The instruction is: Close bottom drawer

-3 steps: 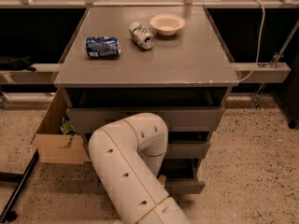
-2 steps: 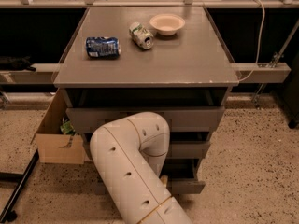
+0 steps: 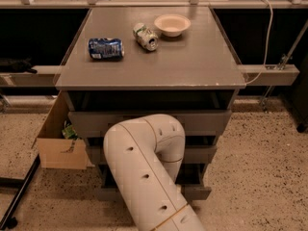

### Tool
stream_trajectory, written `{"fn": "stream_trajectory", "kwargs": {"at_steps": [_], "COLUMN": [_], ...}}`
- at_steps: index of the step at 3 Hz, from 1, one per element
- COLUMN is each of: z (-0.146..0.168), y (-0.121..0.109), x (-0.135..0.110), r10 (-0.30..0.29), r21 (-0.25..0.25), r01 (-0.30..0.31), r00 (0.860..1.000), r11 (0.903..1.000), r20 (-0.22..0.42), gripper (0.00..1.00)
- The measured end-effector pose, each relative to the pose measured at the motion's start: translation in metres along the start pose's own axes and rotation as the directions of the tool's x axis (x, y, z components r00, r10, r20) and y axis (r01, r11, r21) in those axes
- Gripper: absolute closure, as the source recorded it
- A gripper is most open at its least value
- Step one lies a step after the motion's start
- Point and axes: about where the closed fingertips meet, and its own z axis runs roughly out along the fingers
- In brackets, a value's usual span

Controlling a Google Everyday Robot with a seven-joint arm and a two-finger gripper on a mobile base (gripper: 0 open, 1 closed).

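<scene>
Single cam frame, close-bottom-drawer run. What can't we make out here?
- gripper: camera view, fully hidden behind the arm, somewhere toward the cabinet.
- bottom drawer: knob and middle of its front hidden by the arm; only the ends show.
- cardboard box: contents mostly hidden by its own wall.

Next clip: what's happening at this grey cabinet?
A robot's white arm bends down in front of the cabinet's drawers, toward the bottom drawer, which stands pulled out and is not yet closed. The gripper is out of sight, hidden behind the arm near the lower drawers. On the cabinet top lie a blue can, a green can and a pale bowl. A cardboard box sits on the floor beside the cabinet.
</scene>
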Motion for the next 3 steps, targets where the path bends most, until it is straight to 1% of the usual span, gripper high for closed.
{"fn": "stream_trajectory", "kwargs": {"at_steps": [1, 3], "z": [0.0, 0.0], "y": [0.0, 0.0], "x": [0.0, 0.0], "r10": [0.0, 0.0], "r21": [0.0, 0.0], "r01": [0.0, 0.0], "r00": [1.0, 1.0], "r11": [1.0, 1.0], "r20": [0.0, 0.0], "gripper": [0.26, 0.72]}}
